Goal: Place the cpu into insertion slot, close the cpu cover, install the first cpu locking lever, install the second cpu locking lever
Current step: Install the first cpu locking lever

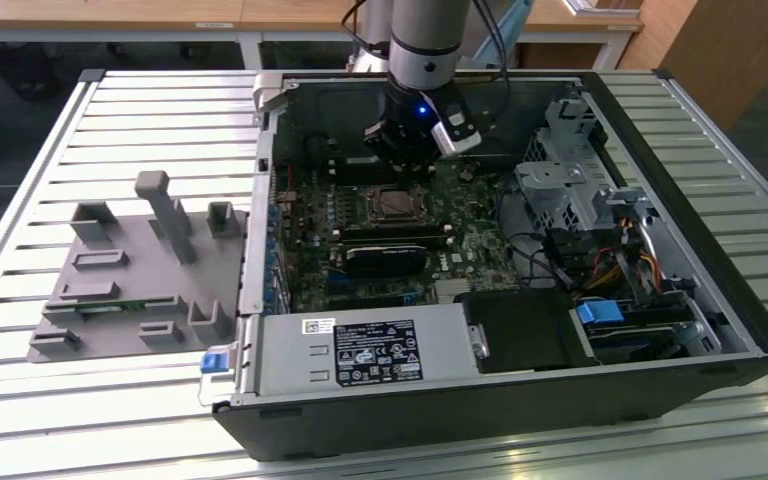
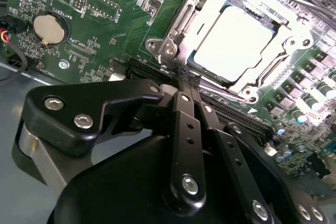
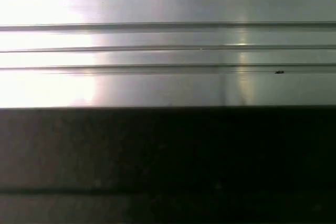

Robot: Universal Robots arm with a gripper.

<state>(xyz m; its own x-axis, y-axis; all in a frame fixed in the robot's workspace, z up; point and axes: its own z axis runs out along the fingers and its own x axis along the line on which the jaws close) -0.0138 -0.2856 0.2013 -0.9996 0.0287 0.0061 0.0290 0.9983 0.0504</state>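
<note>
The black gripper, jaws pressed together and empty, hangs beside the square silver-grey metal cpu cover. The dull silvery square cpu sits beneath the cover, upper right in the second wrist view.

Open computer case on a slatted table, the gripper lowered inside just beyond the insertion slot; grey fixture alongside.

The arm hangs vertical, its gripper pointing down (fingers pressed together, nothing between them).
</note>
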